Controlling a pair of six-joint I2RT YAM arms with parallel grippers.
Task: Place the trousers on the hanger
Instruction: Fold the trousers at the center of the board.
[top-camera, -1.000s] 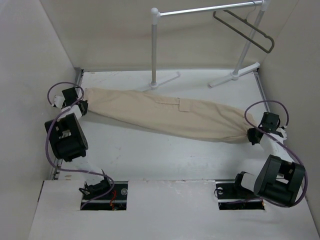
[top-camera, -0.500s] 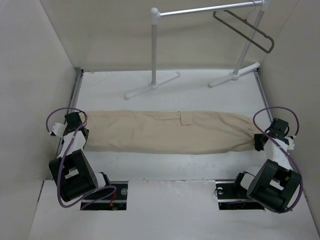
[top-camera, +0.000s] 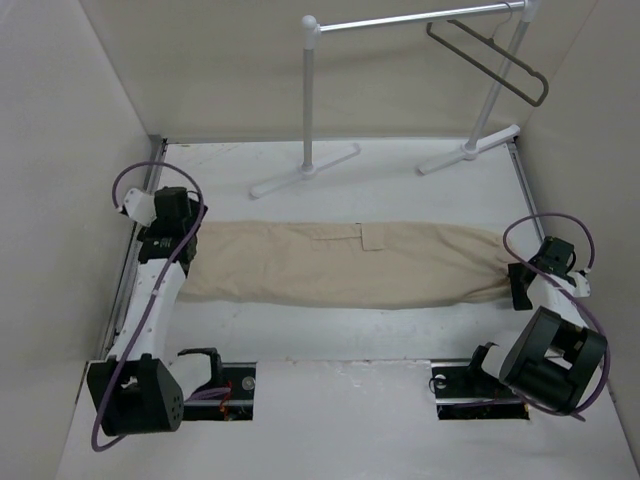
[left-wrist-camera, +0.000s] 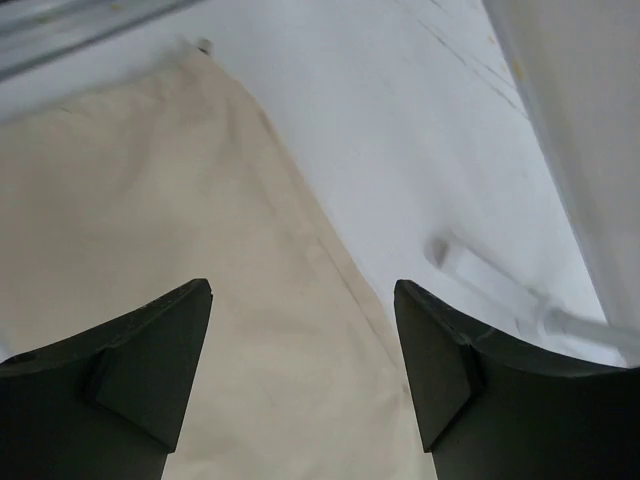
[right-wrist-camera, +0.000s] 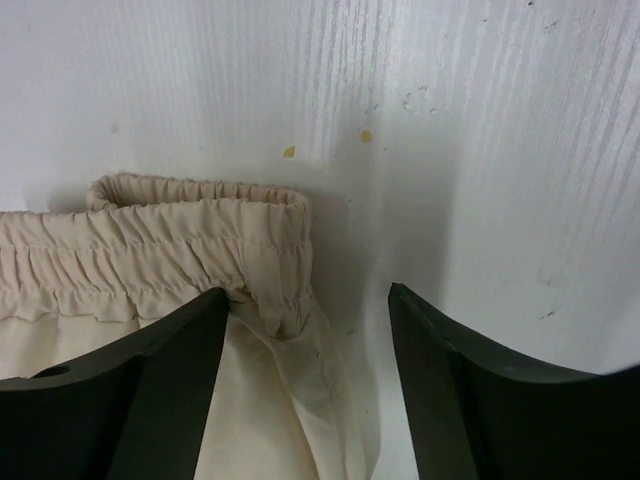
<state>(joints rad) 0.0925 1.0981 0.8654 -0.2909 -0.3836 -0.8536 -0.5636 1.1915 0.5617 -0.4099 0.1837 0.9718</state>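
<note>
The beige trousers (top-camera: 340, 265) lie flat and stretched out across the table, left to right. The dark hanger (top-camera: 495, 62) hangs on the rack's rail at the back right, far from both arms. My left gripper (top-camera: 183, 243) hovers over the trousers' left end. In the left wrist view it (left-wrist-camera: 302, 300) is open with bare cloth (left-wrist-camera: 150, 200) below the jaws. My right gripper (top-camera: 517, 284) is at the right end. The right wrist view shows it (right-wrist-camera: 308, 300) open, with the elastic waistband (right-wrist-camera: 200, 240) and a loose fold of cloth lying between the jaws.
A white tubular garment rack (top-camera: 310, 90) stands at the back, its feet (top-camera: 305, 172) (top-camera: 468, 150) reaching onto the table just behind the trousers. One rack foot (left-wrist-camera: 500, 295) shows to the right in the left wrist view. Walls close in on the left, right and back.
The trousers went from a slanted, held-up stretch to lying straight on the table. Both grippers opened and let go of the ends. The left arm reached further back.
</note>
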